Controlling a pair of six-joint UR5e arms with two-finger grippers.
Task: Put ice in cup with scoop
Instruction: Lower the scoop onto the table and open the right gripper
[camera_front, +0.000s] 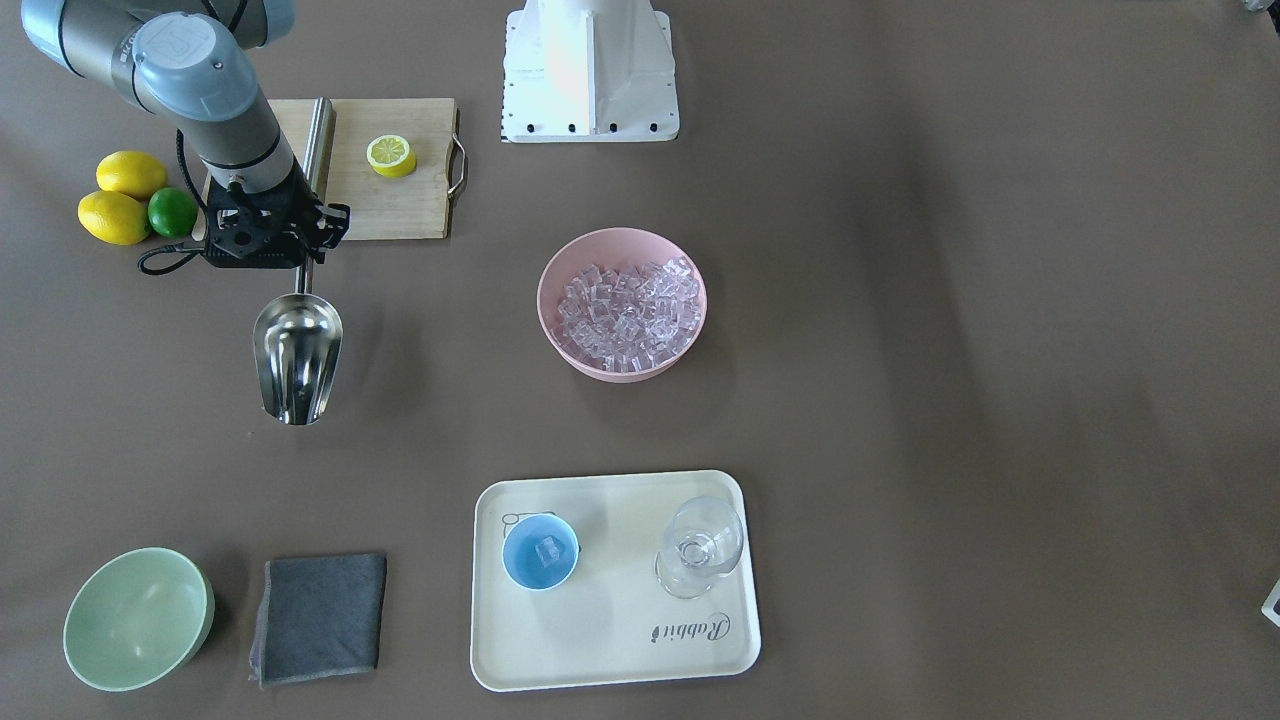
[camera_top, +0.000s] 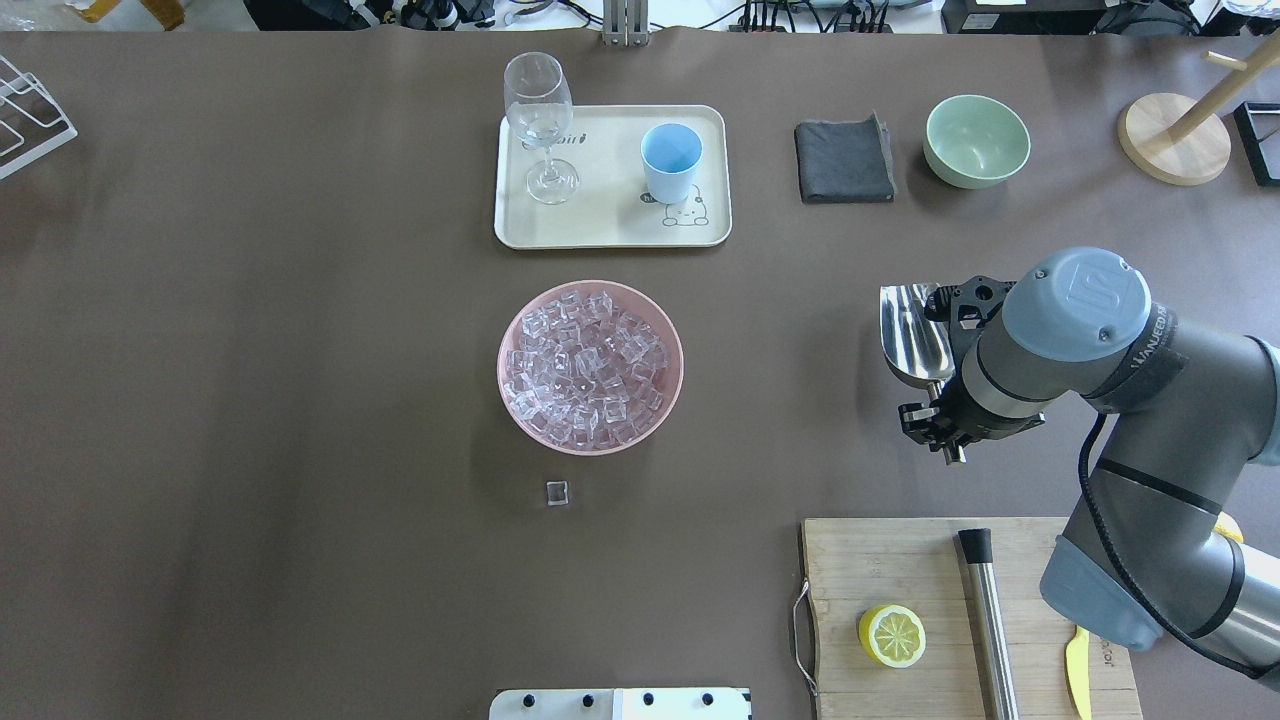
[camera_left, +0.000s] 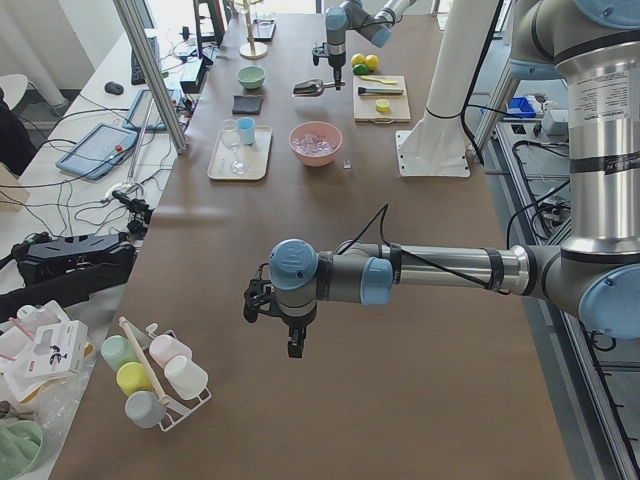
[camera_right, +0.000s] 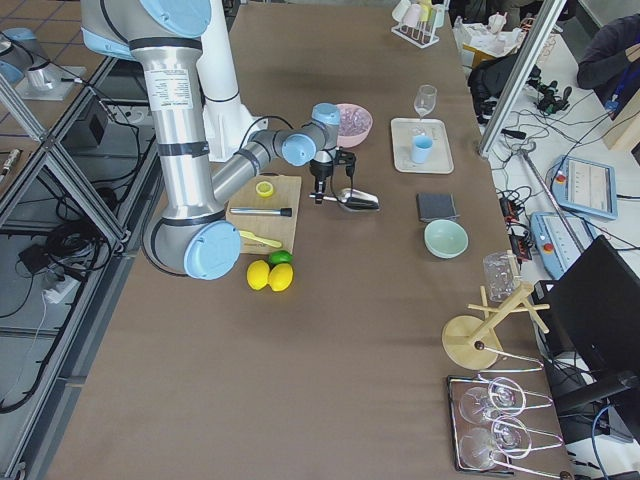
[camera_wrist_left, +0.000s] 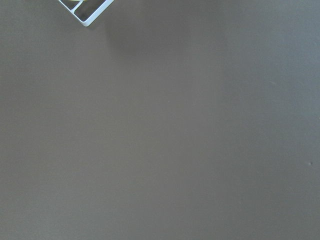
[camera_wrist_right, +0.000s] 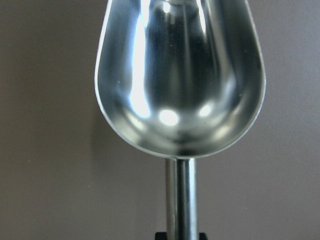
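The scoop (camera_front: 297, 360) is held by its thin rod handle in the right gripper (camera_front: 300, 250), whose fingers are closed on the rod. It is kept level above the counter (camera_front: 900, 400) toward the right end, just out from the cutting board (camera_front: 400, 205) that lies at the robot's edge. The trough is turned upward, its open mouth is pointed toward the far edge, and it is seen to be empty in the wrist view. The ice (camera_front: 625, 305) is heaped in the pink bowl (camera_front: 560, 330) at the middle of the counter. The cup (camera_front: 518, 560) is set upright on the tray (camera_front: 600, 650) near the middle of the far edge, and one cube (camera_front: 548, 551) is seen inside it. A loose cube (camera_top: 557, 492) is left on the counter between the bowl and the robot's edge. The left gripper (camera_left: 292, 345) is hung over the counter's left end; whether it is open or closed cannot be told.
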